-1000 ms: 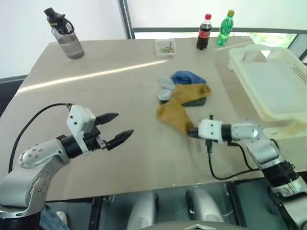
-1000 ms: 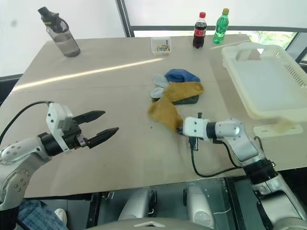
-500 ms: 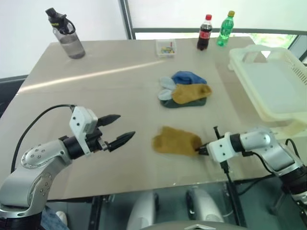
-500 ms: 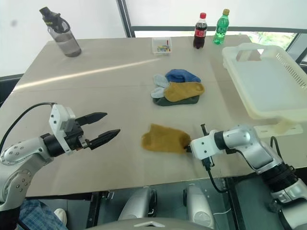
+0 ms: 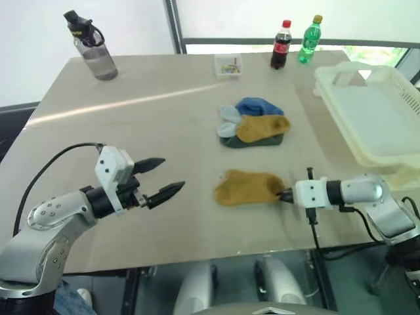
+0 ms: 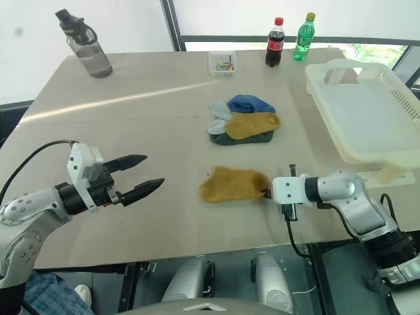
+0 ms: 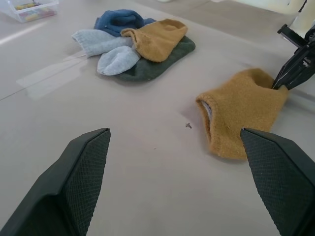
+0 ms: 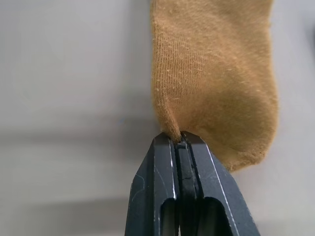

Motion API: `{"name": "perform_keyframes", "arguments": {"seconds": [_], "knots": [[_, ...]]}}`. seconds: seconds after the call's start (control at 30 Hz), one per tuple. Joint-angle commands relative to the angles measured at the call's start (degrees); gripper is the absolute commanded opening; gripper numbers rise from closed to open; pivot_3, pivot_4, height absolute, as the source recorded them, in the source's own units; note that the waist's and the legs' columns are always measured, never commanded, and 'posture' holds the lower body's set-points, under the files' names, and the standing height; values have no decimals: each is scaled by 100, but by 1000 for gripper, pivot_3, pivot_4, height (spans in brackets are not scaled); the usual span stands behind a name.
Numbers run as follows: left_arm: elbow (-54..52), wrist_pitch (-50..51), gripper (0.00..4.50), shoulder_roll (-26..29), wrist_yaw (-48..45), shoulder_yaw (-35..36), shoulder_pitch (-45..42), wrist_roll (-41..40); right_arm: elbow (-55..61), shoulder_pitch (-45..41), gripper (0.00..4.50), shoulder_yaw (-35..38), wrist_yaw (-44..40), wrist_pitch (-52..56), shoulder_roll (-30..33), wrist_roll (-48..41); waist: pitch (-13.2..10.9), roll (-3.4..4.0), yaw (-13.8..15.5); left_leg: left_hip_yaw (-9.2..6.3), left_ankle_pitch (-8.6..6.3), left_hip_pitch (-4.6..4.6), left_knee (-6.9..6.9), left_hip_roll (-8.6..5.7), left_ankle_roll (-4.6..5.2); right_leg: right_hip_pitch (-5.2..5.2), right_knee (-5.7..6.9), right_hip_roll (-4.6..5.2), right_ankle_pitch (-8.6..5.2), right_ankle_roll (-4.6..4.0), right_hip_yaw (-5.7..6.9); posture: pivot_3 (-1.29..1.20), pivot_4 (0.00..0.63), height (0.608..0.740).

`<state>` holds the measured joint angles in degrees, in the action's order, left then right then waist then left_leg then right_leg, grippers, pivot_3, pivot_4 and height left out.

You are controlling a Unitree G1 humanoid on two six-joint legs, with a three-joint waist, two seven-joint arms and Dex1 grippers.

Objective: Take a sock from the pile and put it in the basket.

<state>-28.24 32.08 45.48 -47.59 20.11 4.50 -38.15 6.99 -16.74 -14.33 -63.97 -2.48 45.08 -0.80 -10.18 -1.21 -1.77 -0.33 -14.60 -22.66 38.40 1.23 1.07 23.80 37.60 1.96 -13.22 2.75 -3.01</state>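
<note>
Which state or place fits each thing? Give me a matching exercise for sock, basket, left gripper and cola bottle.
Things:
1. sock
2. basket
3. left gripper
4. cola bottle

States or places:
A. open, holding nothing
B. far edge of the table, beside the green bottle
C. pinched by the shut right gripper
D. at the table's right side, no socks inside

Pairs: 1-C, 2-D, 3-A, 4-B
</note>
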Motion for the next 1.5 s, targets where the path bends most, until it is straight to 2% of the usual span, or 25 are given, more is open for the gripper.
{"name": "perform_keyframes", "arguments": {"seconds": [0.03,0.1,0.13,0.2,0.27,0.43,0.6,0.77,0.93,1.03,1.23,1.33,1.4,1.5], "knots": [[6,-34,4500,89,-90,8,-112,-15,218,50,621,357,164,0,51,-154,0,0,-1,1,0,0,0,0,0,0,0,0,0,0,0,0,150,740],[35,-37,4500,96,-114,-27,-147,-5,243,126,1542,420,195,71,66,-161,0,0,-1,3,0,0,0,-1,0,0,0,-1,0,0,1,0,150,740],[46,-36,4500,101,-124,-36,-162,-3,276,170,1863,469,201,145,78,-194,0,0,-2,3,0,0,0,-1,0,0,0,-1,0,0,1,0,150,740],[60,-22,4500,107,-137,-43,-194,-3,340,256,3037,582,200,449,184,-225,-1,0,-1,4,0,-2,-1,-1,0,0,-1,-1,0,0,1,0,150,740],[67,-12,4500,115,-154,-39,-207,-3,412,356,3821,729,177,808,275,-368,-1,1,7,4,0,-3,-1,-1,0,0,-2,1,0,0,0,0,150,740],[89,-6,4500,136,-213,-58,-223,-8,936,782,3821,1929,435,3154,-12,-2405,-2,-1,37,-4,0,-4,-1,1,0,0,-1,-1,0,0,3,0,150,740],[133,-1,4500,132,-278,-183,-287,11,1103,786,3821,2352,1225,4745,-514,-3455,-2,-1,31,-4,0,-1,-1,2,0,0,-1,-3,0,1,-1,0,150,740],[201,28,4500,236,-465,-494,-324,89,1246,820,3821,2217,1934,5327,-929,-3569,-2,0,59,3,0,-8,-2,0,0,5,-2,-6,-1,0,1,0,150,740],[491,-32,4500,142,-580,-1439,-842,538,1195,620,3821,2375,2467,5743,-1351,-3849,-2,0,94,5,0,-8,-1,-6,0,5,-2,-5,-1,2,-1,0,150,740],[970,-195,4500,-141,-631,-2137,-1363,945,1159,592,3821,2226,2520,5776,-1222,-3711,-1,1,111,3,0,-9,0,-17,0,3,-4,-5,0,4,0,0,150,740],[1628,-401,4500,-773,-797,-2950,-2073,1364,1285,685,3821,2080,2638,5963,-1164,-3724,-1,1,92,-1,0,-23,-3,-18,1,10,-11,-6,13,24,3,0,150,740],[1856,-473,4500,-894,-918,-3075,-2202,1464,1362,783,2997,2091,2695,6024,-1143,-3736,-1,0,81,1,0,-21,-4,-18,1,12,-9,-6,13,24,0,0,150,740],[1988,-523,4500,-907,-1038,-3168,-2243,1552,1386,810,2215,2108,2763,6024,-1166,-3726,-1,1,82,-2,0,-21,-4,-17,1,12,-7,-9,13,25,1,0,150,740],[2093,-615,4500,-902,-1153,-3267,-2254,1681,1406,809,625,2116,2813,6016,-1201,-3757,-1,1,82,0,0,-19,-3,-17,1,12,-4,-9,12,25,0,0,150,740]]}}
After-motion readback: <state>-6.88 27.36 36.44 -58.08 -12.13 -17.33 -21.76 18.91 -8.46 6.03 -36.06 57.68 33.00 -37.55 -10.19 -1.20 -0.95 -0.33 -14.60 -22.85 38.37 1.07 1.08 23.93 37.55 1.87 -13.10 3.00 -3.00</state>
